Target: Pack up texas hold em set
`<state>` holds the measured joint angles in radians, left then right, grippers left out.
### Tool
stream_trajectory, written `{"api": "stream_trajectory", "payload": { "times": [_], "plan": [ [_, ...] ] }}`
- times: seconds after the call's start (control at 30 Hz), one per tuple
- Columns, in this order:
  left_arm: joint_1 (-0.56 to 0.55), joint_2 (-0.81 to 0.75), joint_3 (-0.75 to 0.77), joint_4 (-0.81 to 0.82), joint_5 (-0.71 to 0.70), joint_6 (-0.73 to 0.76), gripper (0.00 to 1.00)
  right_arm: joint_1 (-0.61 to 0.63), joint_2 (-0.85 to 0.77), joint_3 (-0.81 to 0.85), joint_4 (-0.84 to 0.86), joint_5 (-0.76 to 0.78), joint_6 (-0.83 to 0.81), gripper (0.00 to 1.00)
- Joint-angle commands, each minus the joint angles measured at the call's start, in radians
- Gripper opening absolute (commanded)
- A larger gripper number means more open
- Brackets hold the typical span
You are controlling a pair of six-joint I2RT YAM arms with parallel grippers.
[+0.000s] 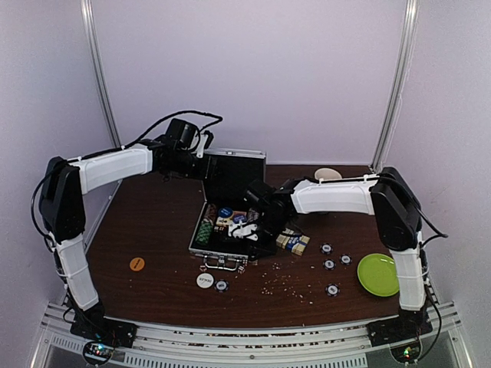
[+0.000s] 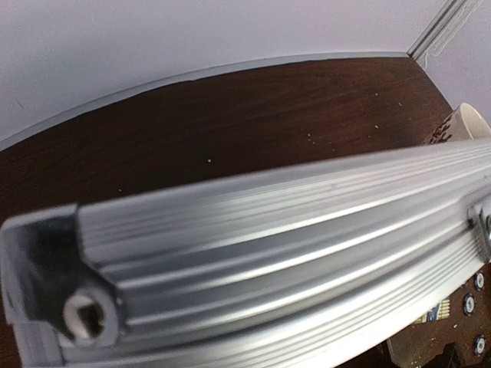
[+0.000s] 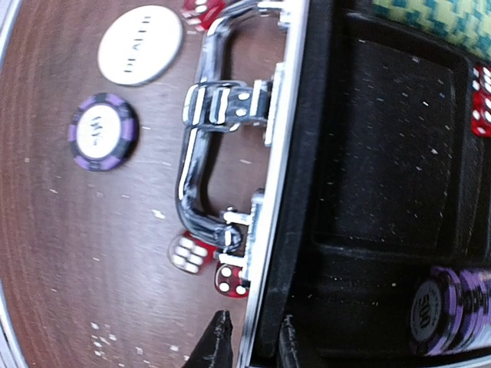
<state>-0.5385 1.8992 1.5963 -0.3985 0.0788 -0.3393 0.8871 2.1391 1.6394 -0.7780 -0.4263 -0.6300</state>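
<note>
Right pincer [image 3: 254, 319] clamped on case [image 1: 219, 255] front wall, beside handle [image 3: 201, 165]. Left pincer [image 1: 201, 157] at raised lid [image 1: 234, 172] top edge, grip unclear. Case sat at desk [image 1: 153, 230] centre; loose chips [image 1: 329, 264] lay to its right, nearer right arm.

Silver case [image 1: 217, 257] lies open (lid [image 1: 236, 170] upright), chips [image 3: 449, 307] inside; around it: loose chips [image 1: 329, 264], red dice [image 3: 186, 253], cards [image 1: 293, 242], white disc [image 1: 205, 280], orange disc [image 1: 136, 264].

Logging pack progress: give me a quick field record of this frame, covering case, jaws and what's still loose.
case: open, lid raised
left jaws: at lid's top edge, grip unseen
right jaws: shut on case's front wall
inside: purple chip stack, red dice
loose: card deck, white disc, orange disc, scattered chips, three dice by handle
</note>
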Motion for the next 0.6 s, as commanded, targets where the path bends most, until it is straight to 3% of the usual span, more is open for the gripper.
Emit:
{"api": "stream_trajectory", "payload": {
  "times": [0.0,0.27,0.57],
  "plan": [
    [0.008,-0.067,-0.045,0.028,0.005,-0.007,0.63,0.07,0.002,0.001,-0.184,-0.106,-0.008,0.21],
    [0.009,-0.071,-0.064,0.041,-0.021,0.013,0.64,0.025,0.013,0.062,-0.105,-0.017,0.105,0.21],
    [0.014,0.084,0.189,-0.045,-0.049,0.061,0.64,-0.052,0.06,0.124,-0.02,0.165,0.178,0.22]
  ]
}}
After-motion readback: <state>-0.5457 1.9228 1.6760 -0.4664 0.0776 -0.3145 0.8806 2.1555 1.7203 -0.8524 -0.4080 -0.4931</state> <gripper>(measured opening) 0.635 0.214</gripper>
